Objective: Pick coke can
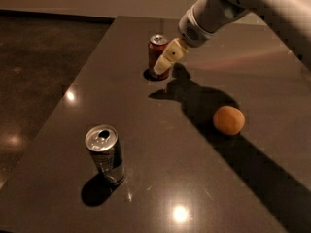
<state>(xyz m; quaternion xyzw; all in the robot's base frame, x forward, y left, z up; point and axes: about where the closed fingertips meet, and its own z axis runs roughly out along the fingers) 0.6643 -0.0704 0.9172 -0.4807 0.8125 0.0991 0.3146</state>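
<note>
The coke can (pixel 156 52), red with a silver top, stands upright at the far middle of the dark table (pixel 146 188). My gripper (pixel 164 66) comes in from the upper right on the white arm. Its cream fingertips are right at the can's right side and partly cover it.
A silver-and-dark can (pixel 105 154) stands upright near the table's front left. An orange (pixel 229 120) lies to the right of the middle. The table's left edge runs diagonally, with dark floor (pixel 34 72) beyond it.
</note>
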